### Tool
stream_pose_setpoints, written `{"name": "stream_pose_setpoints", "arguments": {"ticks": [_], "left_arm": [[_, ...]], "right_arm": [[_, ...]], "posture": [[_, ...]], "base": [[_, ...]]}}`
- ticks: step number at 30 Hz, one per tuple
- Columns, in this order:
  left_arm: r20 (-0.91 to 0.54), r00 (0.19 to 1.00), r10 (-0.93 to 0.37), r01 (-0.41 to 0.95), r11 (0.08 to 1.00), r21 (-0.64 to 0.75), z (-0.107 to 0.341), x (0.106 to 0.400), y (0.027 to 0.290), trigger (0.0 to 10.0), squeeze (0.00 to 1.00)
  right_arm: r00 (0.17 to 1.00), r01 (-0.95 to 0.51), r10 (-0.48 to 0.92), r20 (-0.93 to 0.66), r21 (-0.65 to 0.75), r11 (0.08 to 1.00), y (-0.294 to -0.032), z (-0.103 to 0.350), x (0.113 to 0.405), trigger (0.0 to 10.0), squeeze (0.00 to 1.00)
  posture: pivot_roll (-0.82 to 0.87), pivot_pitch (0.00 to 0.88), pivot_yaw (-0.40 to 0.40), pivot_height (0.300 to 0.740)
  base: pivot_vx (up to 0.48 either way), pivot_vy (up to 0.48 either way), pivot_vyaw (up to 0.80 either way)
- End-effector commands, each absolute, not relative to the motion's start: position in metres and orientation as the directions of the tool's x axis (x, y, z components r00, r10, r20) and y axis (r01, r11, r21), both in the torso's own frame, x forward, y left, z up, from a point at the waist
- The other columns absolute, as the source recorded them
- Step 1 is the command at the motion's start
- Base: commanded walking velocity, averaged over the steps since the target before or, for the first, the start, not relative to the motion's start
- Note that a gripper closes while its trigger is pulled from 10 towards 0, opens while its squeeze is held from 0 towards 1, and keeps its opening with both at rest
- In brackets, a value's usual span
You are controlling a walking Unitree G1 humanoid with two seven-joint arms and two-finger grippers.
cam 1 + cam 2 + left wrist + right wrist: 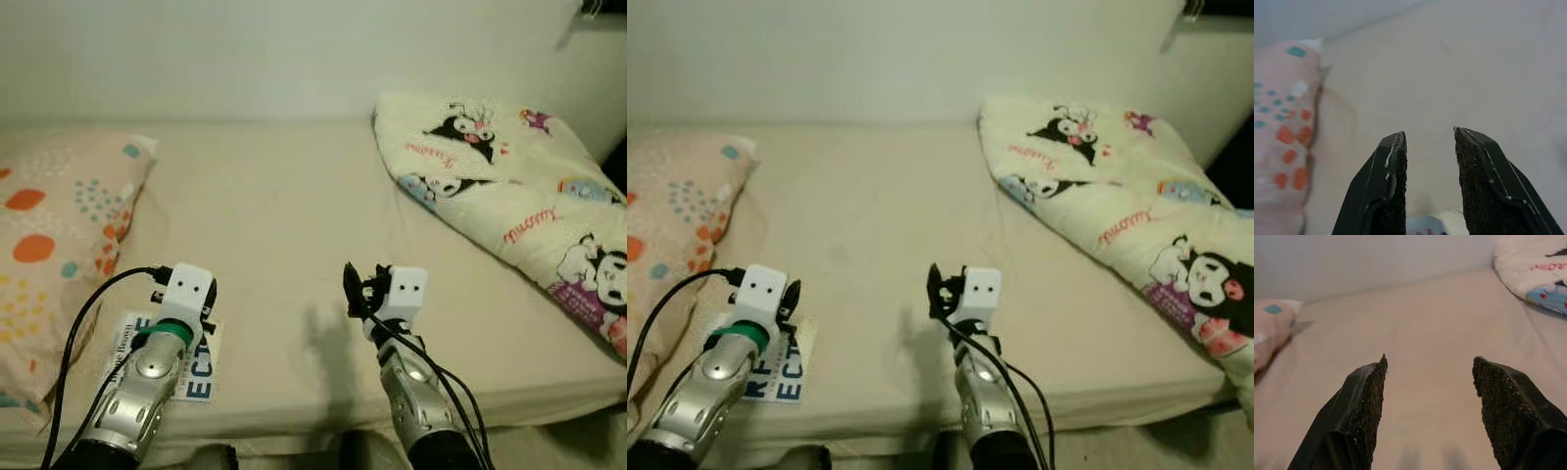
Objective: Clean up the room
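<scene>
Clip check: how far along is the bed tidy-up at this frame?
Early. Nothing looks put away: the book lies on the bed under the left gripper, and the blanket is bunched. Both the left and right gripper are open and hold nothing.

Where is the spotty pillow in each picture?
Left eye view: the spotty pillow lies at the left edge of the bed.
Right eye view: far left, cut by the edge.
Left wrist view: along the left side.
Right wrist view: a corner at the left edge.
Shared landmark: the cartoon blanket.
</scene>
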State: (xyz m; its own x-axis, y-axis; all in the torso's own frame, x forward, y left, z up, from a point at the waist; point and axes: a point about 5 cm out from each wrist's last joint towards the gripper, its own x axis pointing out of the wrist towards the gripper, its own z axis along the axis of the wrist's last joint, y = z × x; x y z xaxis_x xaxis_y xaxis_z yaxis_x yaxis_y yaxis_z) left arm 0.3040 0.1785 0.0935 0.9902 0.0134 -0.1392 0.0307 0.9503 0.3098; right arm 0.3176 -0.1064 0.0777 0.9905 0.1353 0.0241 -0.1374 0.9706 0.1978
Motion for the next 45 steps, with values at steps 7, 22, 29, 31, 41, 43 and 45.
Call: {"name": "stream_pose_setpoints", "arguments": {"ticks": [7,22,29,31,41,43,45], "left_arm": [[-0.157,0.984,0.084,-0.038,0.960,0.278,0.090,0.304,0.188,10.0,0.00],[-0.172,0.971,0.168,-0.111,0.947,0.301,0.074,0.292,0.192,10.0,0.00],[-0.159,0.971,0.181,-0.129,0.948,0.290,0.072,0.295,0.181,10.0,0.00],[-0.145,0.975,0.171,-0.123,0.948,0.293,0.073,0.296,0.176,10.0,0.00],[-0.149,0.967,0.207,-0.156,0.941,0.301,0.068,0.291,0.179,10.0,0.00],[-0.149,0.966,0.210,-0.158,0.940,0.302,0.068,0.291,0.180,10.0,0.00],[-0.148,0.966,0.214,-0.161,0.939,0.303,0.068,0.291,0.180,10.0,0.00]], "right_arm": [[0.989,-0.148,0.149,0.008,0.187,0.971,-0.105,0.075,0.319,10.0,0.00],[0.983,-0.174,0.182,-0.030,0.170,0.970,-0.097,0.068,0.318,10.0,0.00],[0.969,-0.239,0.246,-0.031,0.155,0.959,-0.092,0.068,0.317,10.0,0.00],[0.964,-0.261,0.266,-0.023,0.135,0.956,-0.094,0.071,0.320,10.0,0.00],[0.963,-0.258,0.266,-0.041,0.142,0.956,-0.093,0.070,0.322,10.0,0.00],[0.962,-0.261,0.269,-0.043,0.142,0.955,-0.092,0.069,0.321,10.0,0.00],[0.961,-0.265,0.273,-0.044,0.142,0.954,-0.092,0.068,0.320,10.0,0.00]], "posture": [[0.10,0.000,-0.017,0.735],[0.10,0.000,-0.046,0.740],[0.11,0.000,-0.080,0.740],[0.11,0.000,-0.089,0.740],[0.13,0.000,-0.102,0.740],[0.13,0.000,-0.101,0.740],[0.13,0.000,-0.101,0.740]], "base": [[0.000,0.000,0.00],[0.000,0.000,0.00],[0.000,0.000,0.00],[0.000,-0.144,0.00],[0.000,-0.439,0.00],[0.000,-0.467,0.00],[0.000,-0.458,0.00]]}}
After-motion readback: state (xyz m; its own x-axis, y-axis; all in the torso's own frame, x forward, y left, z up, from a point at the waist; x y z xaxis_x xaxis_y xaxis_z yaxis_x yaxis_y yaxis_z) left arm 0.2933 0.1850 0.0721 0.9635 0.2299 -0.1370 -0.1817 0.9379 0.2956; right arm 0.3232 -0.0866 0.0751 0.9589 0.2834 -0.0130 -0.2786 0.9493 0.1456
